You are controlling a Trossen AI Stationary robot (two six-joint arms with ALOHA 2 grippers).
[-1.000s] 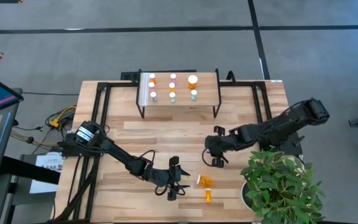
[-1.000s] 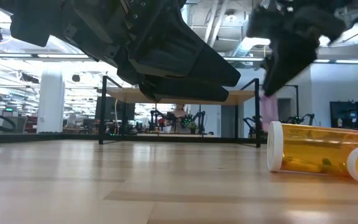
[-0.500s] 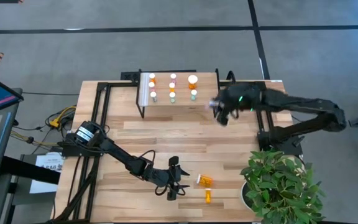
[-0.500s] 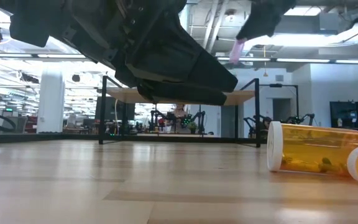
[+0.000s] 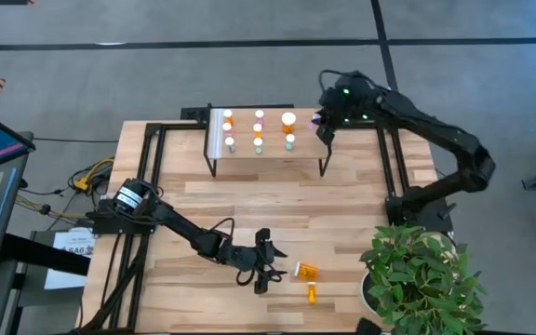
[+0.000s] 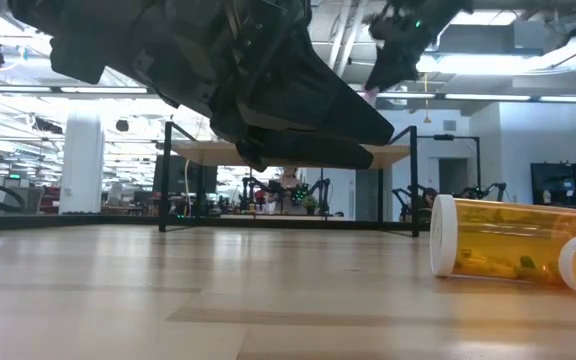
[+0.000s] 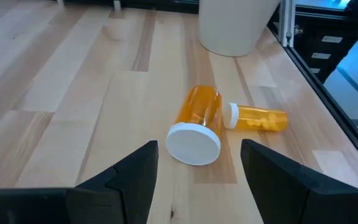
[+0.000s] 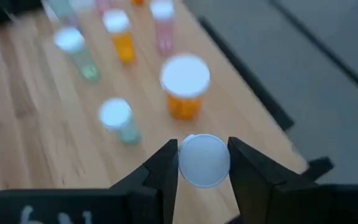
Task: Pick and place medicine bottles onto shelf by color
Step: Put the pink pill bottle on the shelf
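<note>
**Right tool carries a bottle above the shelf's corner**

The right tool (image 8: 202, 163) grips a small white-capped pinkish pill bottle (image 8: 204, 160), poised over the right edge of the raised light-wood shelf on black legs (image 5: 268, 154), where eight white-capped bottles (image 5: 259, 130) stand. The left tool (image 7: 197, 171) hangs low over the wooden table (image 5: 203, 200), fingers spread wide, holding nothing, just before a fat orange bottle (image 7: 197, 121) lying beside a slim orange bottle (image 7: 257, 118).

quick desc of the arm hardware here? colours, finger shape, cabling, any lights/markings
Both arms are dark, near black, built from jointed segments. The left arm has a round silver-faced joint at its base and thin black cable looping near the wrist. The right arm shows a small green light near its wrist. Left gripper and right gripper have flat, matte black fingers that taper toward the tips. No readable markings.
</note>
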